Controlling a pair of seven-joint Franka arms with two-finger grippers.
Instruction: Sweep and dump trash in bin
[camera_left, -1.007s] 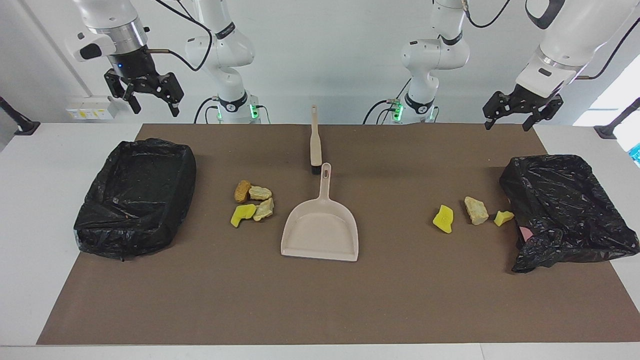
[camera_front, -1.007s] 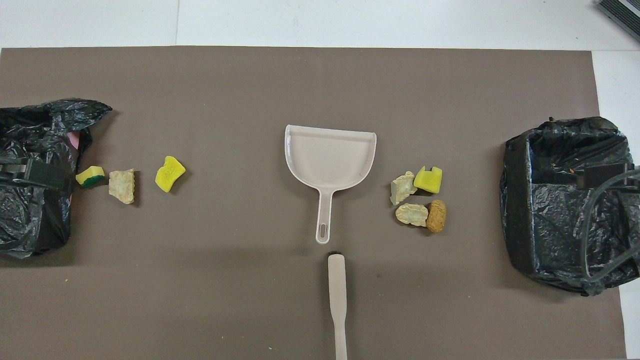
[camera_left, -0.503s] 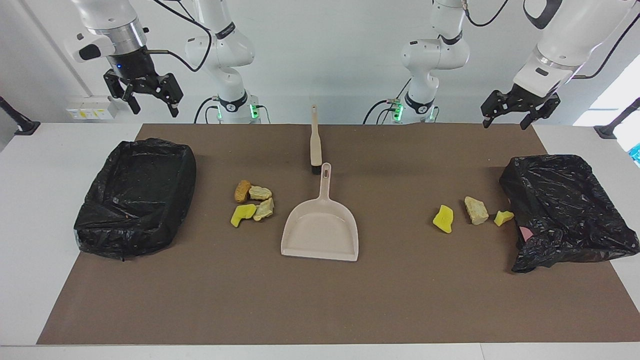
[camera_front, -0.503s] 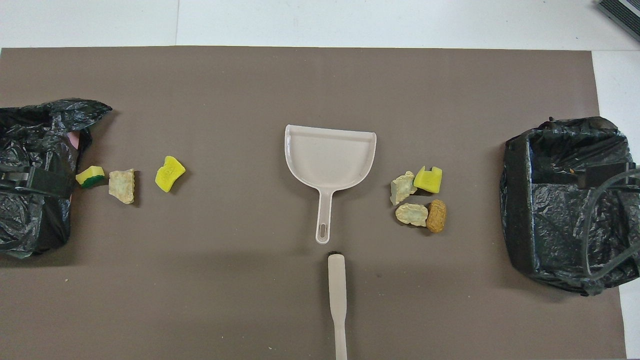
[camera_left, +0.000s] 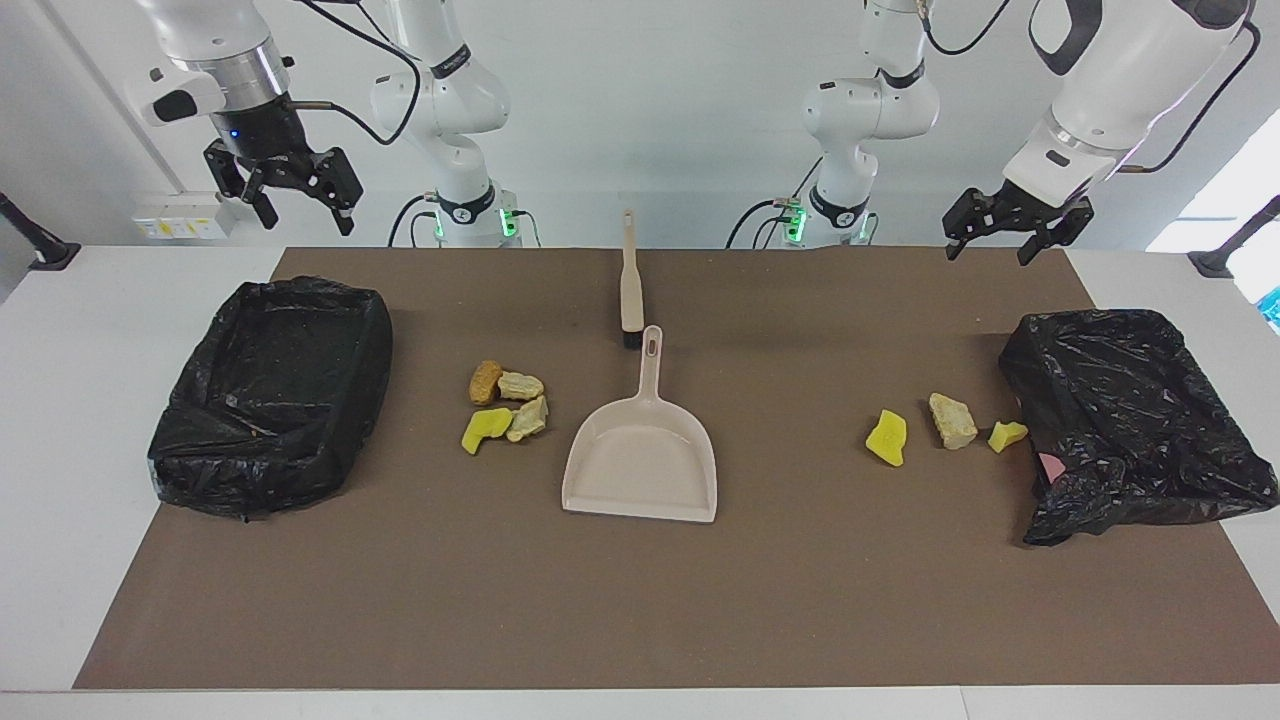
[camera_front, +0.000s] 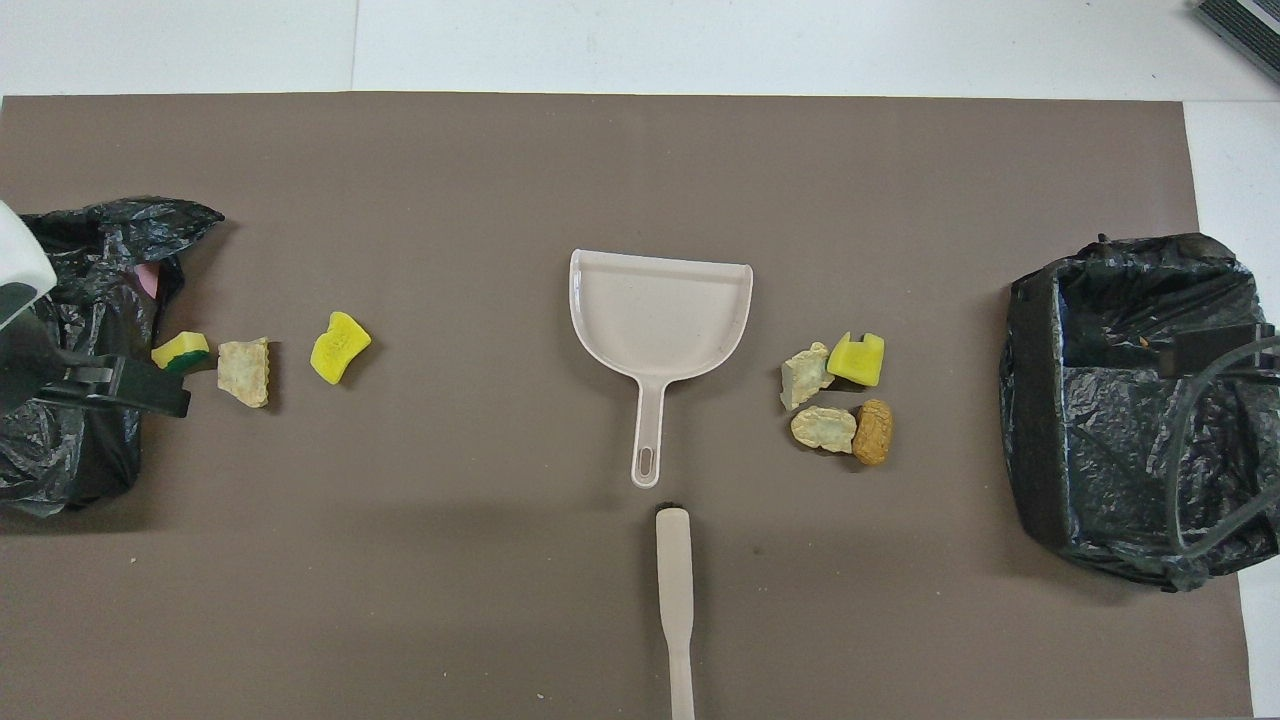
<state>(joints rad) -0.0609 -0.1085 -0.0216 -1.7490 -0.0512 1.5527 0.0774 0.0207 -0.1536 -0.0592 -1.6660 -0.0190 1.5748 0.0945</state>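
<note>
Both arms hang high with jaws apart, left gripper (camera_left: 990, 236) and right gripper (camera_left: 293, 197) empty; the trash (camera_left: 505, 406) lies beside the dustpan (camera_left: 642, 462)

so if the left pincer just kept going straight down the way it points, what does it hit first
Probably one of the trash pieces beside the black-bagged bin. The left pincer hangs open, pointing down, roughly above the black-bagged bin's inner edge and the three trash pieces beside it. Depth is uncertain, so it could land on the bin or the mat.

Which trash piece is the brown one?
The rounded brown lump in the four-piece cluster beside the dustpan, toward the right arm's end. The others are yellow or pale beige.
</note>
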